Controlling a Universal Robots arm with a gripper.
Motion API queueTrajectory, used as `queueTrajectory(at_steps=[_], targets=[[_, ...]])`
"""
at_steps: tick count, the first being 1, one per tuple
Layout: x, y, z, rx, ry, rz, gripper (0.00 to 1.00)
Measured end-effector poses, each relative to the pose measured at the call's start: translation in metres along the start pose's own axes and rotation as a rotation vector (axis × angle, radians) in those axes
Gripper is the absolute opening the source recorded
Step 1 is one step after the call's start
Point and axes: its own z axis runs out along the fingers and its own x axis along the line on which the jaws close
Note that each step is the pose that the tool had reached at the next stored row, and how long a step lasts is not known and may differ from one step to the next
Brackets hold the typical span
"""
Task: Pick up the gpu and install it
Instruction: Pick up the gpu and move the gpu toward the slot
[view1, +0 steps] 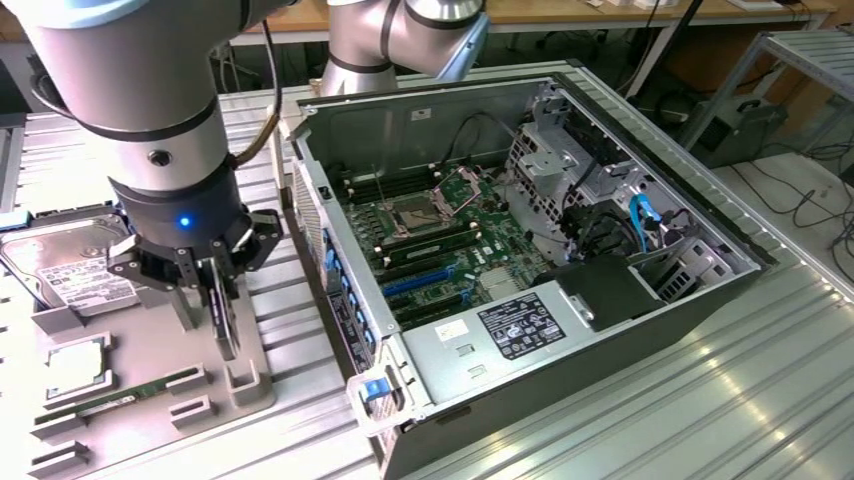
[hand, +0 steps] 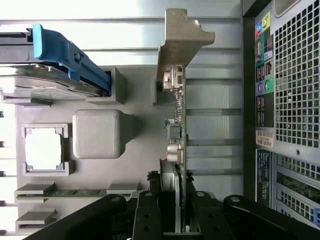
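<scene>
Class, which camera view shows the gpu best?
The wrist view: the gpu is close and edge-on, its metal bracket and board parts plain. The exterior view shows it as a dark card held just above the grey tray, partly hidden by the hand.

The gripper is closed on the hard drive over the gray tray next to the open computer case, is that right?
Not quite: the gripper is closed on the gpu, the thin card held on edge, as the wrist view shows; the hard drive lies apart on the gray tray. The rest holds.
</scene>
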Motion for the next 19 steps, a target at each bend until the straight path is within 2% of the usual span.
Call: queueTrajectory(at_steps=[11, 17, 19], targets=[[0.000, 0.0015, -0.0294, -0.0001, 0.0000, 0.000, 0.28], [-0.001, 0.0018, -0.0330, 0.0001, 0.0017, -0.030, 0.28], [-0.001, 0.0020, -0.0376, -0.0001, 0.0015, -0.030, 0.28]])
